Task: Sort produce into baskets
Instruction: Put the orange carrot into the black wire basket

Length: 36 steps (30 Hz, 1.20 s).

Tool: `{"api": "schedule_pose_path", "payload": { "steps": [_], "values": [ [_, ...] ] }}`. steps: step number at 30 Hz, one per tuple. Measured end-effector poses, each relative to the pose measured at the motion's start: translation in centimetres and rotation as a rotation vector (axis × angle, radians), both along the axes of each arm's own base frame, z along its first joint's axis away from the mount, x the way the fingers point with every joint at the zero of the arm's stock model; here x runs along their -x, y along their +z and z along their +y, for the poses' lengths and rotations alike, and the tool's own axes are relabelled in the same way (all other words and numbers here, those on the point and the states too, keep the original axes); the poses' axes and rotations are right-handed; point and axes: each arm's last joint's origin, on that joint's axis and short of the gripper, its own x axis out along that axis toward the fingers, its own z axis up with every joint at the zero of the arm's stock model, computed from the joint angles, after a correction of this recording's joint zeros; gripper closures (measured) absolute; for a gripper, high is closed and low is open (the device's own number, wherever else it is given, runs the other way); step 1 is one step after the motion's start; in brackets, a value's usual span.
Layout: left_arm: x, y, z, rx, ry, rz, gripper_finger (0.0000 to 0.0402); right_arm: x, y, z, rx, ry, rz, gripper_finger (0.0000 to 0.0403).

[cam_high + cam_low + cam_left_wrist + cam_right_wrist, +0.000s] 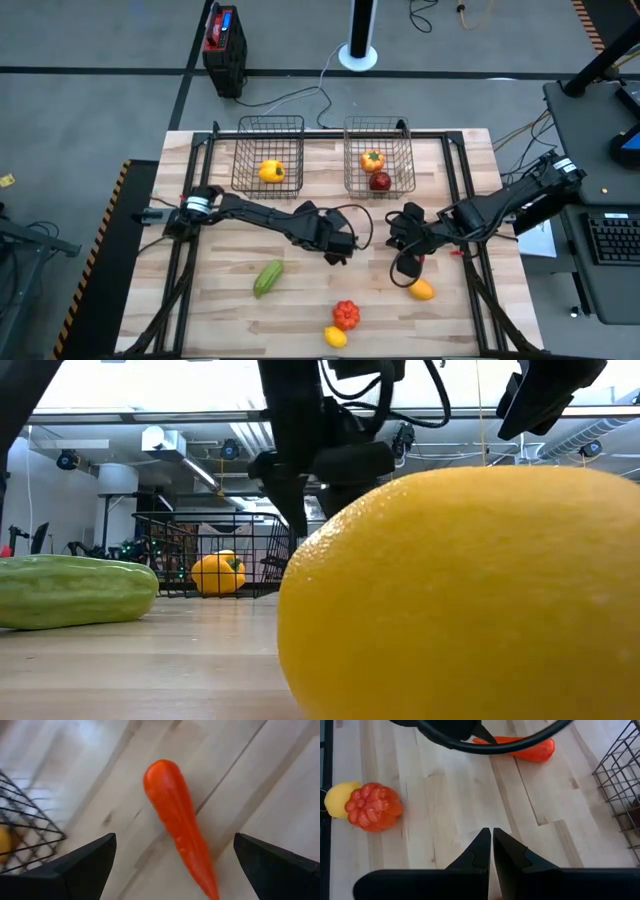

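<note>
An orange carrot lies flat on the wooden table. My left gripper is open above it, one finger on each side, not touching; in the high view it hides the carrot. The carrot also shows in the right wrist view. My right gripper is shut and empty beside it at mid-table. The left basket holds a yellow pepper. The right basket holds an orange-red tomato and a dark red apple.
A green cucumber lies near left. A red pepper and a lemon lie by the near edge, and a yellow-orange fruit lies near right. The black table frame runs along the sides.
</note>
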Motion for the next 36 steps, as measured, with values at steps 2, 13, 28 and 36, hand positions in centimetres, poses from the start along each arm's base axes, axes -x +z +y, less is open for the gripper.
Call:
{"api": "schedule_pose_path", "payload": {
  "steps": [2,13,28,36],
  "values": [
    [-0.1,-0.1,0.5,0.008,0.015,-0.004,0.0017,0.0,0.0,0.0,0.0,0.0,0.0,0.039],
    [-0.7,-0.9,1.8,0.039,0.042,-0.024,0.0021,0.0,0.0,0.0,0.0,0.0,0.0,0.039],
    [-1.7,-5.2,1.9,0.078,0.033,0.063,0.0062,0.0,-0.1,0.0,0.007,0.007,0.004,0.039],
    [-2.0,-5.8,1.8,0.106,0.032,0.056,0.0147,0.1,-0.2,0.0,0.009,0.008,0.006,0.039]
  ]
}}
